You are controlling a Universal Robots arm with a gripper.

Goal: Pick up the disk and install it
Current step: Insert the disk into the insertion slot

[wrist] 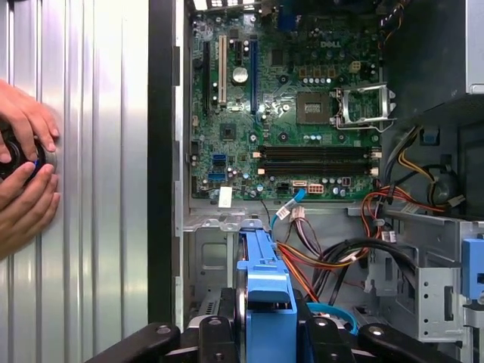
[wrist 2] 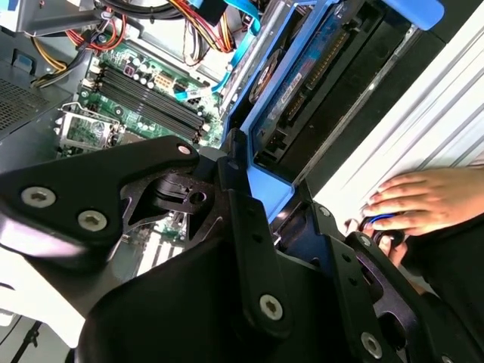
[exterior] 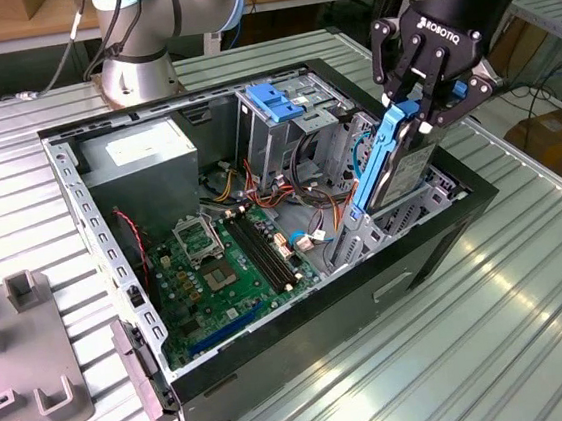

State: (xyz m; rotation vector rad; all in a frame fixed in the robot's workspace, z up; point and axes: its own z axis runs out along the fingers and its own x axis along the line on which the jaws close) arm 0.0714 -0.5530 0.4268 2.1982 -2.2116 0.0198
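Observation:
The disk (exterior: 409, 169), silver-grey in a bright blue carrier, stands on edge and tilted in the exterior view. Its lower end is down in the drive bay at the open computer case's (exterior: 436, 249) end on the exterior view's right. My gripper (exterior: 419, 110) is shut on the carrier's upper end. In the first wrist view the blue carrier (wrist: 266, 283) runs out from between my black fingers (wrist: 215, 336) over the bay's metal floor. In the second wrist view the disk (wrist 2: 314, 79) lies along the case's black wall.
Orange, red and black cables (wrist: 340, 253) crowd the bay beside the disk. A blue tab on a silver cage (exterior: 275, 101) stands behind it. The motherboard (exterior: 222, 267) and a grey power supply (exterior: 139, 150) fill the case. A person's hands (wrist: 26, 178) rest on the ribbed table outside the case.

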